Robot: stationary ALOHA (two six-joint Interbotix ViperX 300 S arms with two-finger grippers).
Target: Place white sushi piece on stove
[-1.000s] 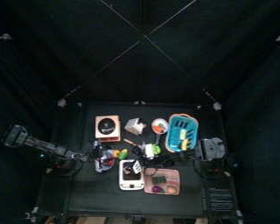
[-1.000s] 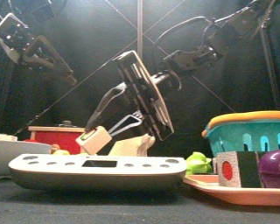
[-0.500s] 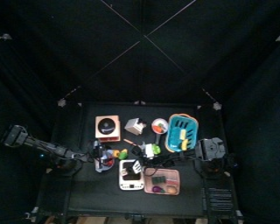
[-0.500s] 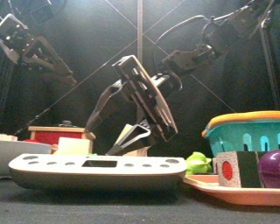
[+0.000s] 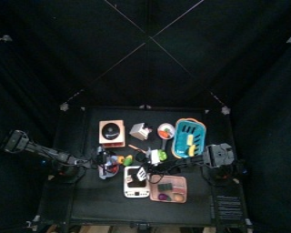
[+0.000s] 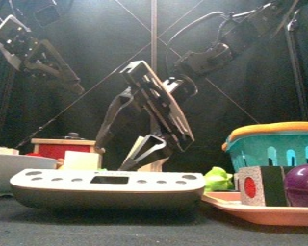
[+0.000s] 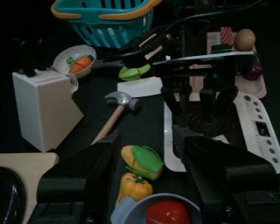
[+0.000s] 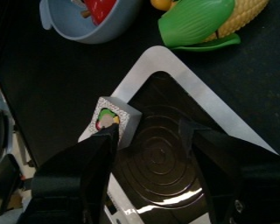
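Observation:
The white sushi piece, white-rimmed with a green and red centre, lies on the edge of a glossy black ringed plate with a white border. In the front view the sushi piece sits low, left of my right gripper. My right gripper hangs just above the plate, open and holding nothing. The ringed plate is the stove; an orange-brown block with a black disc stands at the back left, apart from the piece. My left gripper is open near a blue bowl.
A white box, a small plate and a teal basket line the back. The white stove and a pink tray fill the front. A toy corn lies close to the ringed plate.
My right gripper opened and let go of the white sushi piece, which dropped down and to the left onto the plate's edge. The left arm has not moved.

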